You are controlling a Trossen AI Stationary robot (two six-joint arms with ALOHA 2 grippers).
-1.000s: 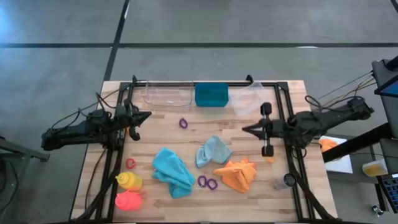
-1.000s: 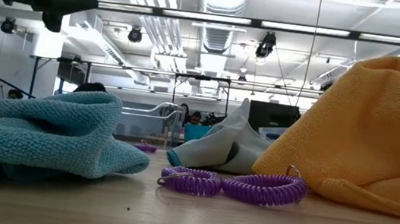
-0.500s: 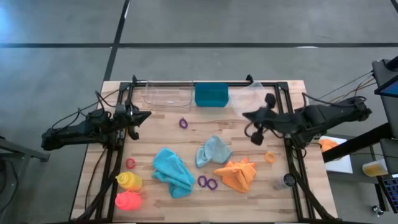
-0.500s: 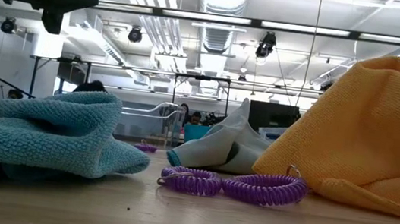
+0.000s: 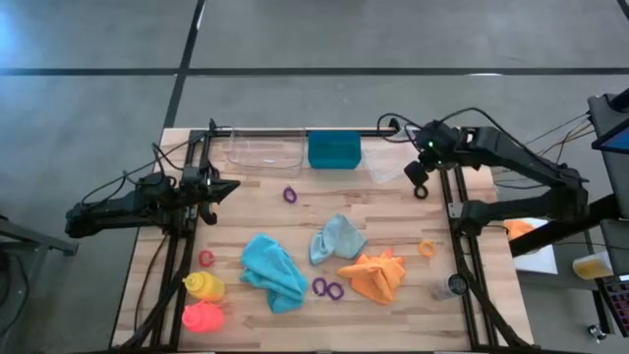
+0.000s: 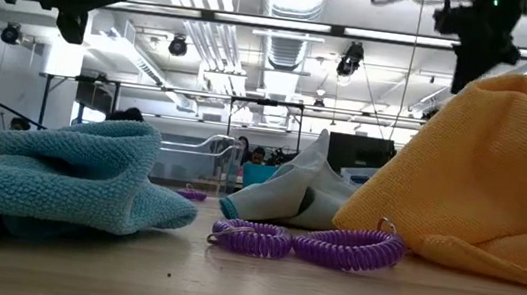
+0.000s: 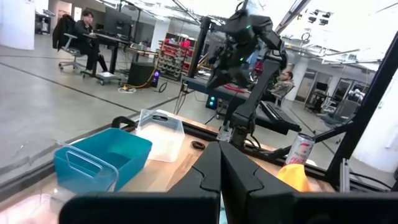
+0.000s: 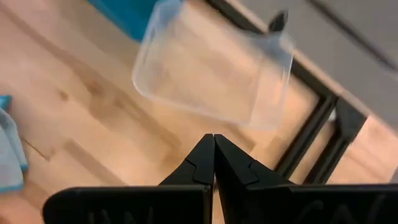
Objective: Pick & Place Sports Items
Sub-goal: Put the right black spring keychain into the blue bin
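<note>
Sports items lie spread over the wooden table (image 5: 295,221) in our overhead view: a teal cloth (image 5: 272,270), a pale blue cloth (image 5: 337,238) and an orange cloth (image 5: 374,275) across the middle, purple rings (image 5: 328,288) between the teal and orange cloths, another purple ring (image 5: 290,195) nearer the teal bin (image 5: 334,150), a red ring (image 5: 206,259), an orange ring (image 5: 427,248), and a yellow bottle (image 5: 203,286) touching a pink-red bottle (image 5: 203,317) in the left near corner.

Only from above do we see both bottles and the red and orange rings; the low view gives us just the three cloths and the coiled purple rings up close.

Our right wrist view shows the right gripper (image 8: 214,144) with its fingers pressed together, empty, above a clear tray (image 8: 211,68). The left wrist view shows the left gripper (image 7: 219,152) likewise closed and empty, facing the bin and tray.

Against a second ago, the right gripper has come down and swung from beside the orange ring toward the far right corner of the table; the left gripper (image 5: 222,186) waits unmoved at the left edge, and no item has shifted.
</note>
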